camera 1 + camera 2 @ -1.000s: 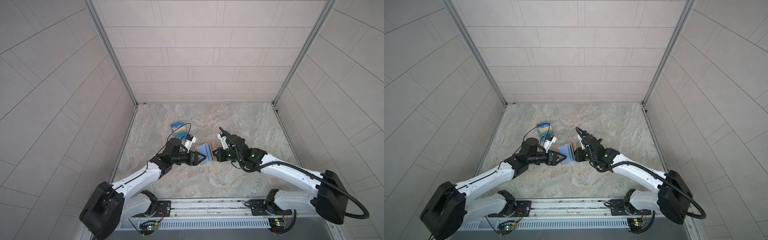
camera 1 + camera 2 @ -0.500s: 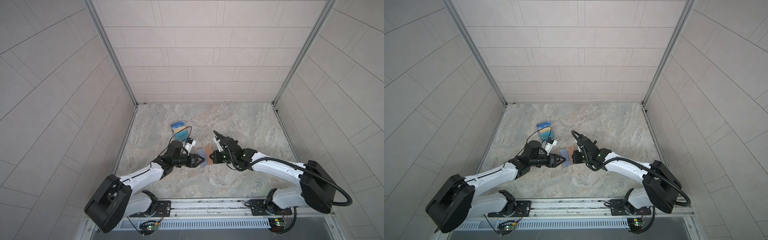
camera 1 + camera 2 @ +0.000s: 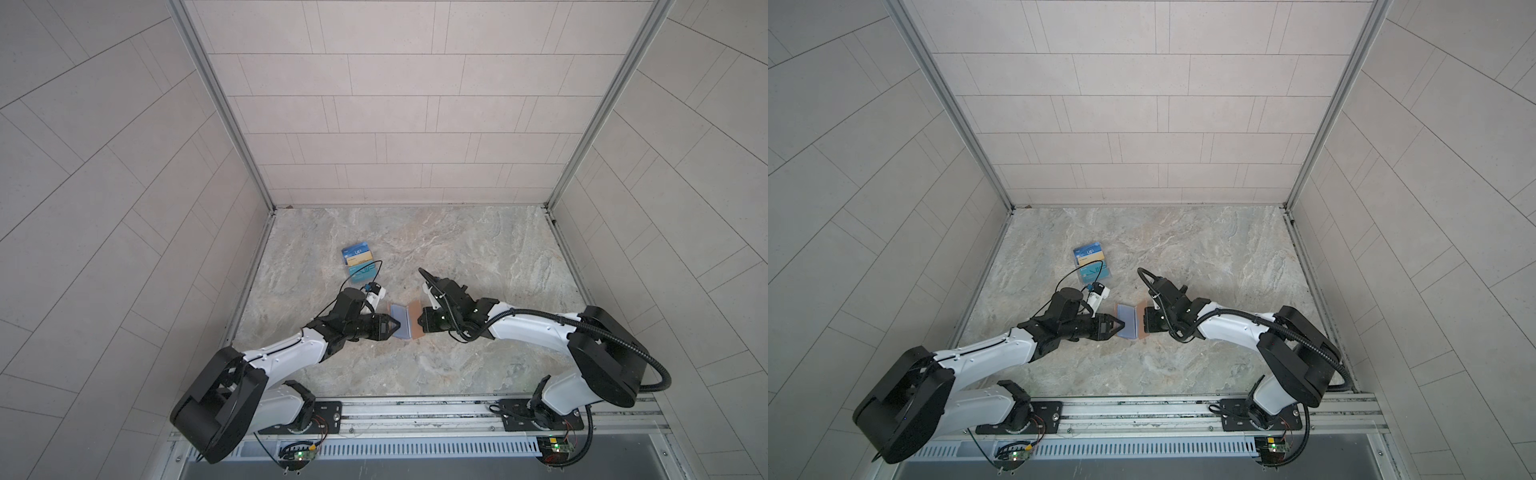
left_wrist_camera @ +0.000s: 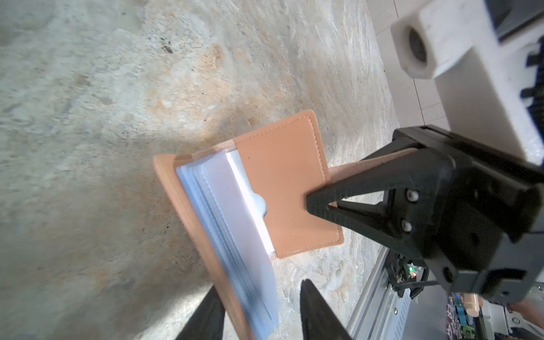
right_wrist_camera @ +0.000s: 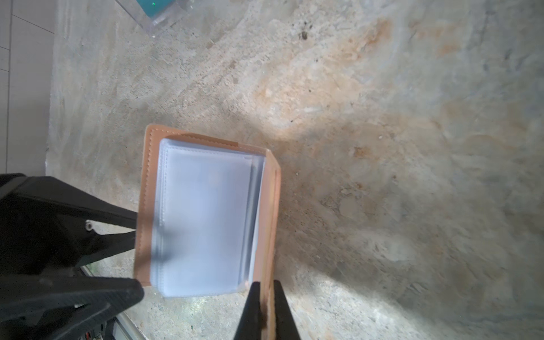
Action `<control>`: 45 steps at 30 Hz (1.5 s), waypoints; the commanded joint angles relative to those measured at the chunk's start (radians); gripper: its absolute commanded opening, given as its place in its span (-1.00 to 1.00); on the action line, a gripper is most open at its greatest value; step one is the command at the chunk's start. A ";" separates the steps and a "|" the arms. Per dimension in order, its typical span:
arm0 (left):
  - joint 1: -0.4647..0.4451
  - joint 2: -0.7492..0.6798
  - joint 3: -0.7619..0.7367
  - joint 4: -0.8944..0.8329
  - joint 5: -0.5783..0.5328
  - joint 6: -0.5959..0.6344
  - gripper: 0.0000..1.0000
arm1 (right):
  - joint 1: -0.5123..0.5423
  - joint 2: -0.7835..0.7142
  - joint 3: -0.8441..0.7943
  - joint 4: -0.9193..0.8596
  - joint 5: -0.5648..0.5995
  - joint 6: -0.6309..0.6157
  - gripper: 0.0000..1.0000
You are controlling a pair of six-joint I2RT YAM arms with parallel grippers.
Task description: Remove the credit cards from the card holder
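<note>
Right wrist: holder [image 5: 206, 212] apparently in pincer [image 5: 265, 284]

Left wrist view: the sleeves [image 4: 232, 212] in the wallet [image 4: 288, 188] are blurring beside the left gripper [image 4: 259, 285], whose fingers [image 4: 318, 321] are running off the picture's edge. The sleeves are looking milky, so any card inside cannot be made out. Right wrist view: a teal card [image 5: 156, 6] is being cut off. In both top views, print on the far card pile [image 3: 358, 262] is showing too small to read.
</note>
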 commanded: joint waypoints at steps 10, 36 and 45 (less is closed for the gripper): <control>-0.002 -0.091 -0.018 -0.130 -0.144 0.092 -0.27 | 0.006 0.071 0.085 -0.211 0.156 -0.093 -0.44; -0.001 -0.148 -0.076 -0.067 -0.212 0.055 -0.30 | 0.111 0.154 0.214 -0.395 0.455 -0.148 -0.16; 0.001 -0.153 -0.099 -0.046 -0.270 0.006 -0.30 | 0.111 0.191 0.201 -0.385 0.465 -0.143 -0.16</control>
